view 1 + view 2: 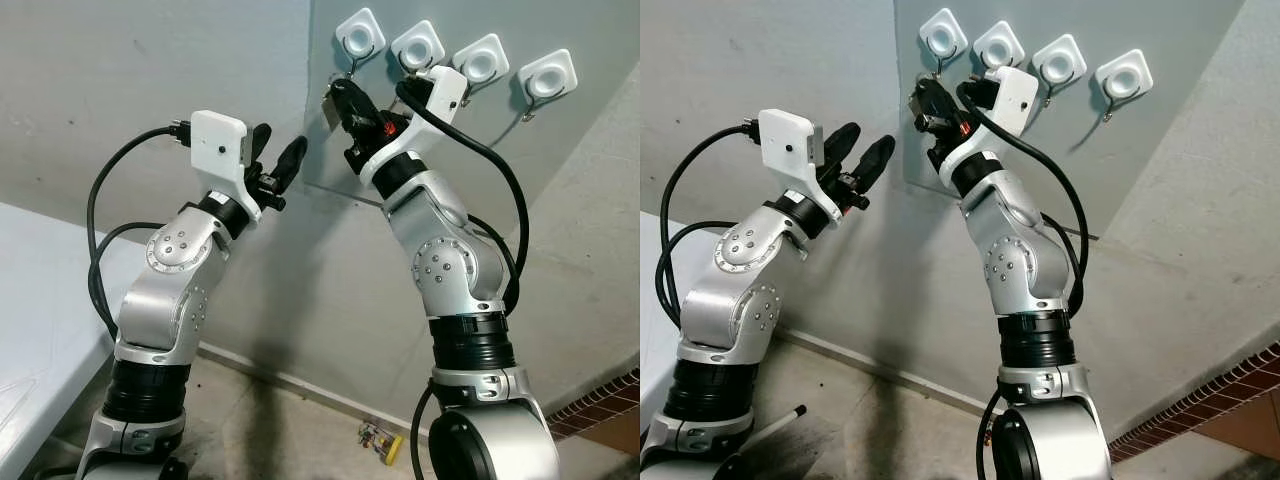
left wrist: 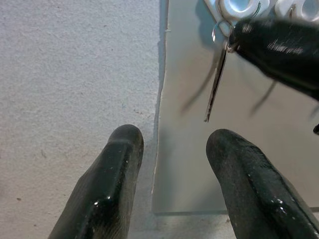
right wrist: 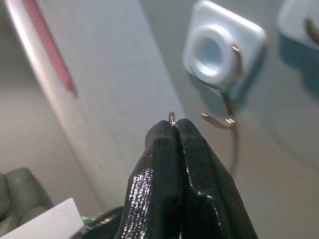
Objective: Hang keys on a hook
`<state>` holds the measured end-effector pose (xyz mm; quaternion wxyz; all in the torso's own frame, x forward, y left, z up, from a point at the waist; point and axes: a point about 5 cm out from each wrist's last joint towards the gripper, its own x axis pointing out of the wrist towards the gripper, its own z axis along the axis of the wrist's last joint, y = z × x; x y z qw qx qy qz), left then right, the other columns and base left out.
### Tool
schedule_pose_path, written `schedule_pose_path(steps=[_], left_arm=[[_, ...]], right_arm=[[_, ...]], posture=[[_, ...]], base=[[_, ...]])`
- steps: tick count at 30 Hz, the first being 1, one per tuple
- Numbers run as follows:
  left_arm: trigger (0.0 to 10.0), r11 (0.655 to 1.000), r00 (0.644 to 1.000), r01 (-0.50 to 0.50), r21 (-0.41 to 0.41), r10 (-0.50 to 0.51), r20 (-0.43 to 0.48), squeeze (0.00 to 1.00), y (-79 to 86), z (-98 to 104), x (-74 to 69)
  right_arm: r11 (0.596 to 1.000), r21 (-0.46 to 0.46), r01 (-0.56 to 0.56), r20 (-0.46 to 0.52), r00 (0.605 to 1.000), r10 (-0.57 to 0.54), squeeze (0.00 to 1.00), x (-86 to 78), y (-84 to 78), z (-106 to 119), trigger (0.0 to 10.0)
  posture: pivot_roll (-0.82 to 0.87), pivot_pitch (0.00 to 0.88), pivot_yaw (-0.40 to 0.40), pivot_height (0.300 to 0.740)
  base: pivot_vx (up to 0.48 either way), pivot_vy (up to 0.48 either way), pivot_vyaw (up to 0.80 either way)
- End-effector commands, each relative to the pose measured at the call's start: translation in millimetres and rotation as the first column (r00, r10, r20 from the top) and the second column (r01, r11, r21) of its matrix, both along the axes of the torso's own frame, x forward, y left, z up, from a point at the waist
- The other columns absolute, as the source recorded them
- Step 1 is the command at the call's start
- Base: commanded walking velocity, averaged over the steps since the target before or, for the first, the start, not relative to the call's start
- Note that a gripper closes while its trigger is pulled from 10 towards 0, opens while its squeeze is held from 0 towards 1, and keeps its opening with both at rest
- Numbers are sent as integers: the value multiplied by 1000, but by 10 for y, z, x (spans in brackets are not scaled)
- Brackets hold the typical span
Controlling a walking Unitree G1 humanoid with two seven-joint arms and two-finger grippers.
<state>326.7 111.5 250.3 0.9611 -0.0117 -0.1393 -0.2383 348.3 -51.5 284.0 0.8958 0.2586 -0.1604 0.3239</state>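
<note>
Several white square hooks are fixed in a row on a grey panel high on the wall. My right gripper is raised just below the leftmost hook and is shut on the key ring. In the right wrist view the ring's edge peeks out of the pinched fingertips, a short way from the hook's wire tip. The key hangs straight down from the ring against the panel. My left gripper is held open to the left of the panel, a little lower, with nothing in it.
A white tabletop lies at the lower left. A small colourful object lies on the floor by the wall's base. A thin stick lies on the floor near my left side. The wall's corner runs right of the panel.
</note>
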Motion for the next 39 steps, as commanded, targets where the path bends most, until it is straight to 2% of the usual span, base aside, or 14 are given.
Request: schedule_pose_path(steps=[1, 15, 19, 21, 25, 31, 39], left_arm=[[10000, 1000, 1000, 0, 0, 0, 31, 0, -3, 91, -11], [10000, 1000, 1000, 2, 0, -2, 30, 0, -7, 98, 0], [10000, 1000, 1000, 2, -1, -2, 30, 0, -4, 101, -1], [10000, 1000, 1000, -2, -3, 3, 28, 0, 5, 103, 1], [10000, 1000, 1000, -3, -4, 3, 29, 0, 5, 105, 5], [10000, 1000, 1000, -3, -6, 3, 28, 0, 6, 105, 8], [10000, 1000, 1000, -2, -5, 2, 30, 0, -1, 112, 17]], right_arm=[[1000, 8, -26, 51, 998, 25, 0, -65, 3, 46, 10000], [998, 57, 6, 16, 1000, -6, 0, -54, -15, 34, 10000], [999, 53, -5, 2, 1000, 5, 0, -77, 4, -25, 10000], [999, 50, -15, -37, 999, 16, 0, -103, 36, -123, 10000], [999, 38, -26, -37, 999, 28, 0, -150, 74, -187, 10000], [998, 46, -49, 15, 999, 48, 0, -204, 101, -148, 10000], [991, 127, -37, 29, 999, 34, 0, -198, 105, -7, 10000]], posture=[[-9, 81, -60, 740], [-13, 83, -54, 740], [-13, 83, -54, 740], [-13, 86, -53, 740], [-15, 89, -52, 740], [-16, 89, -52, 740], [-16, 88, -50, 740]], base=[[0, 0, 0], [0, 0, 0], [0, 0, 0], [0, 0, 0], [0, 0, 0], [0, 0, 0], [0, 0, 0]])
